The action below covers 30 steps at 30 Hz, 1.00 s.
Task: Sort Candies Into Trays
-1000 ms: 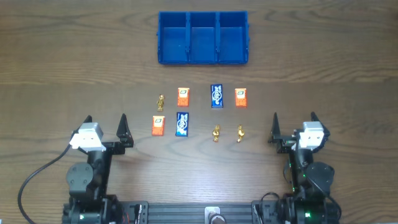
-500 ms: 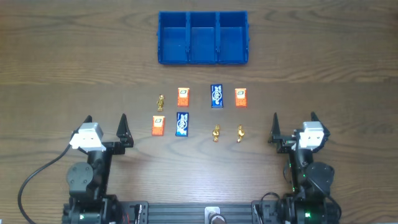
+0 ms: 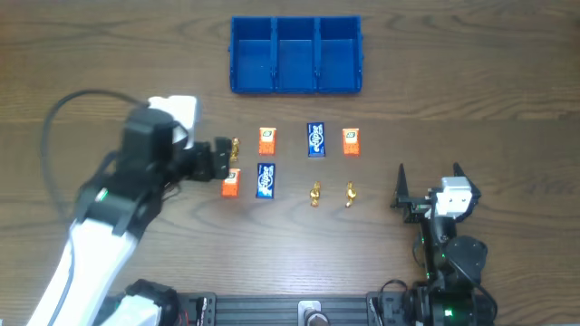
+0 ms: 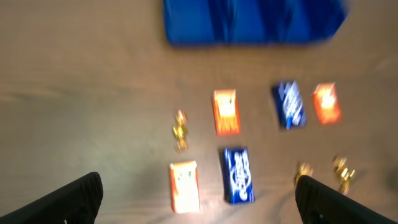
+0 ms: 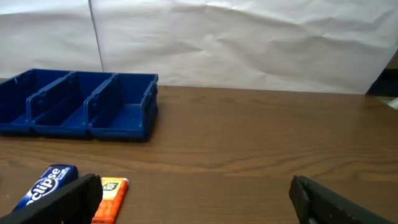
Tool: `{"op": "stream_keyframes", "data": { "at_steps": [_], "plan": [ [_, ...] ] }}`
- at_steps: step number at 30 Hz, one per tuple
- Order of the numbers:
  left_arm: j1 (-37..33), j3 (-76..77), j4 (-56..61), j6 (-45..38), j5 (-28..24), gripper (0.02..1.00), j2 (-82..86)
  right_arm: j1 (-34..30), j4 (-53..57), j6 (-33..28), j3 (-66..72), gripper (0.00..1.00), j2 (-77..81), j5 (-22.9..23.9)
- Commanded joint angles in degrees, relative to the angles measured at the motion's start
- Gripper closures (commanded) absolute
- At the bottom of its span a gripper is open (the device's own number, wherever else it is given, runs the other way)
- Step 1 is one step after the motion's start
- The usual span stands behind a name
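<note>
Plainly my left fingers are spread wide above the orange candy and blue candy — gripping nothing; my right fingers gape empty too, high over the worktop

Overhead looking down, wrist cameras, shared tray

A dark brown wood-grain tabletop spread across the whole work area. Behind its far edge hung a creased white sheet backdrop, crossed by a thin dark vertical line near one side.
</note>
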State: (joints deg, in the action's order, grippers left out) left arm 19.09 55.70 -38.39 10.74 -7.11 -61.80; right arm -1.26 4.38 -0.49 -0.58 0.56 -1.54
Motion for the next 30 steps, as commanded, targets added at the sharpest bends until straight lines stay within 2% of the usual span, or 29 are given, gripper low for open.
{"op": "stream_keyframes", "data": {
  "at_steps": [1, 6, 17, 18, 21, 30],
  "plan": [
    [3.41, 0.76, -0.33, 6.14, 1.55, 0.018, -18.21, 0.00, 0.33, -0.46, 0.13, 0.003, -0.39, 0.09],
    [4.20, 0.76, -1.97, 7.74, 1.27, 0.020, -30.75, 0.00, 0.33, -0.46, 0.13, 0.003, -0.39, 0.11],
    [4.22, 0.68, -1.44, 9.03, 1.99, 0.058, -39.82, 0.00, 0.33, -0.46, 0.13, 0.003, -0.39, 0.11],
    [4.20, 0.68, -1.33, 9.05, 2.23, 0.099, -40.11, 0.00, 0.33, -0.44, 0.13, 0.003, -0.39, 0.11],
    [4.20, 0.68, -0.74, 9.03, 2.64, 0.321, -40.72, 0.00, 0.33, -0.46, 0.13, 0.003, -0.39, 0.11],
    [4.20, 0.68, 1.33, 10.14, 1.29, 0.741, -40.63, 0.00, 0.33, -0.46, 0.13, 0.003, -0.39, 0.11]
  ]
}}
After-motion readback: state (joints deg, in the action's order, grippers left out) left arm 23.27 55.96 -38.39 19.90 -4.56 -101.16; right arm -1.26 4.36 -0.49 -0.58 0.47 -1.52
